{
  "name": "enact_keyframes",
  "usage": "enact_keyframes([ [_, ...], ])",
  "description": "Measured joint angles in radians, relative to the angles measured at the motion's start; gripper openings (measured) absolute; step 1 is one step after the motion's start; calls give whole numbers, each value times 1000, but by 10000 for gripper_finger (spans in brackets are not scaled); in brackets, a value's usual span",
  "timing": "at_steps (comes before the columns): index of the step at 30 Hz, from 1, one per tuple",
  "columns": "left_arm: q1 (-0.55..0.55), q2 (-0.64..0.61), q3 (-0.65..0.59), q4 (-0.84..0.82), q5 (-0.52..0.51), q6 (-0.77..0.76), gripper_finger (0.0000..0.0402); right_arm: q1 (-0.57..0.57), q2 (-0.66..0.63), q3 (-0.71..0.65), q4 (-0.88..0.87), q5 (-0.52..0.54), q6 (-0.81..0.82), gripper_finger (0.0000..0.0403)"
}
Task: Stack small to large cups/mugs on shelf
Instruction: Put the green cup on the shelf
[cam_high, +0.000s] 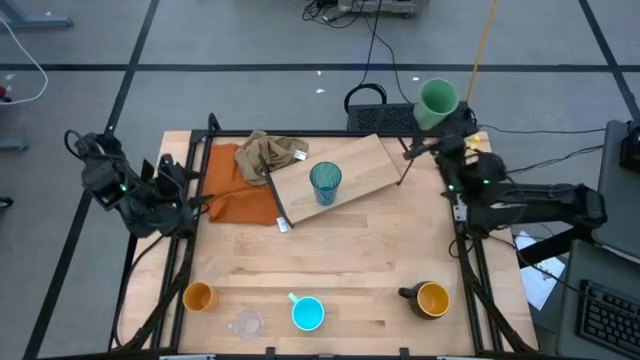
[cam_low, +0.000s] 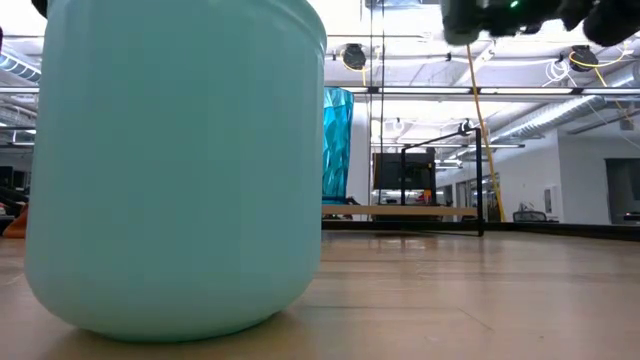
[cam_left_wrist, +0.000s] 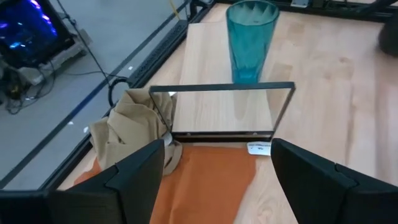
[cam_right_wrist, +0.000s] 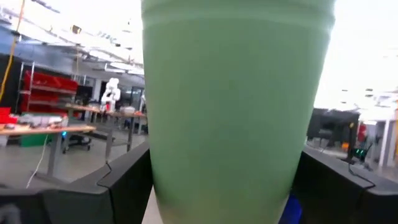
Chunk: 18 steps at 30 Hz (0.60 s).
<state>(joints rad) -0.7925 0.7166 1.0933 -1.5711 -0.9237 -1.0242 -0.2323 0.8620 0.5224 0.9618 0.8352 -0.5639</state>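
My right gripper (cam_high: 441, 128) is raised over the table's far right corner and is shut on the green cup (cam_high: 438, 98). The green cup (cam_right_wrist: 235, 106) fills the right wrist view. The wooden shelf (cam_high: 350, 170) stands slanted at the table's far middle. The teal tumbler (cam_high: 325, 184) stands upright on it. Along the near edge stand the orange cup (cam_high: 198, 296), clear glass (cam_high: 246, 323), light-blue mug (cam_high: 308, 313) and black mug (cam_high: 431, 299). My left gripper (cam_left_wrist: 217, 180) is open and waits at the left edge, facing the shelf (cam_left_wrist: 217, 74). My right gripper holds the green cup by the lower part of its wall (cam_right_wrist: 163, 180), pinched between the two fingers (cam_right_wrist: 124, 180), one on each side. The fingers come about level, pointing toward the far edge. The cup is lifted clear of the table, mouth up.
An orange cloth (cam_high: 240, 190) lies left of the shelf with a crumpled tan cloth (cam_high: 270, 152) on its far part. In the low view the light-blue mug (cam_low: 175, 160) blocks most of the left. Bare wood lies between the shelf and the near row of cups.
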Motion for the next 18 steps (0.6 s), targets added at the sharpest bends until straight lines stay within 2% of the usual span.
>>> enact_keyframes([
  [3, 0, -5, -28, -1, -13, -28, 296, 10, 108, -1, 106, 1, -7, 307],
  [9, 0, -25, -38, 0, -9, -59, 296, 105, 254, -26, 520, 60, -183, 307],
  [14, 0, -40, -38, 0, -6, -48, 296, 180, 297, -62, 527, 110, -163, 307],
  [18, 0, -55, -38, 0, -24, -48, 296, 232, 331, -66, 529, 109, -113, 307],
])
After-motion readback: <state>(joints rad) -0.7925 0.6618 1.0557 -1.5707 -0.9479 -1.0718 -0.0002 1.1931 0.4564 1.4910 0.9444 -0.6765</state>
